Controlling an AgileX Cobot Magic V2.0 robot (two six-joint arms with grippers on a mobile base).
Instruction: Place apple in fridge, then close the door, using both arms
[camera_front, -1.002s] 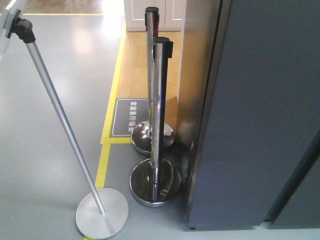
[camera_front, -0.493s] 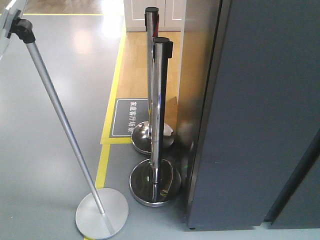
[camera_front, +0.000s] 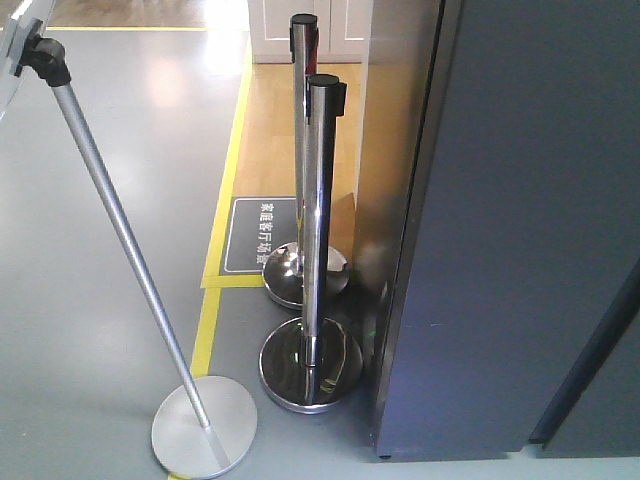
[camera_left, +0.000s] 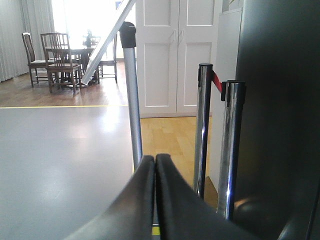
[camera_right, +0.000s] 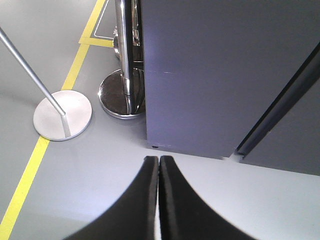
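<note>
Apple: not visible in any view, so where it sits can't be told; neither gripper holds it. Front view, left to right: slanted silver pole (camera_front: 120, 250) on a round base at 7 o'clock, two chrome stanchions (camera_front: 315, 230) at centre, then the fridge (camera_front: 520, 220), dark grey-blue, filling 3 o'clock. The door looks shut from outside, no white interior showing.

Left gripper (camera_left: 155, 200): fingers pressed together, empty, pointed at the stanchions with white cabinet doors (camera_left: 175, 55) at 12 o'clock. Right gripper (camera_right: 159, 200): fingers also together, empty, aimed at the floor in front of the fridge's bottom edge.

Risks, as judgement: the stanchions stand just beside the fridge's side, so a left-arm swing could knock one over. The slanted pole is near too. With the apple unseen, searching blind could waste moves or clip the fridge.
</note>
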